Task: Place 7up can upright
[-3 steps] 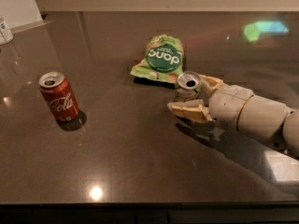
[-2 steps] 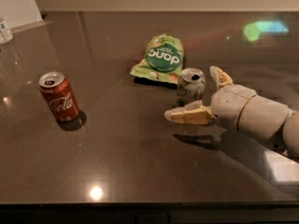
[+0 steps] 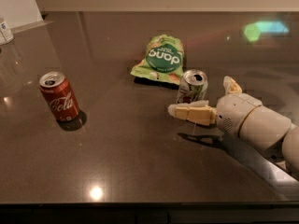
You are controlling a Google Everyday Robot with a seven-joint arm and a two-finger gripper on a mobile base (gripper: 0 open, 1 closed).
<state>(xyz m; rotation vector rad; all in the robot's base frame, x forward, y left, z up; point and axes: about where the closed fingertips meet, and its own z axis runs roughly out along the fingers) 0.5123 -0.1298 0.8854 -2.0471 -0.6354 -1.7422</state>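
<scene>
The 7up can (image 3: 192,85), silvery with green marks, stands upright on the dark table (image 3: 140,162), just right of centre, its open top showing. My gripper (image 3: 201,95) reaches in from the right and is open. One cream finger (image 3: 190,112) lies in front of the can's base, and the other finger (image 3: 231,84) sticks up to the can's right. The can stands free between the spread fingers; I cannot tell whether the near finger touches it.
A green snack bag (image 3: 161,59) lies flat just behind the can. A red Coca-Cola can (image 3: 59,97) stands upright at the left. A clear container (image 3: 5,31) sits at the far left edge, by a white board (image 3: 18,3).
The gripper was already open a second ago; its fingers have since spread slightly wider. The can now stands upright on its own.
</scene>
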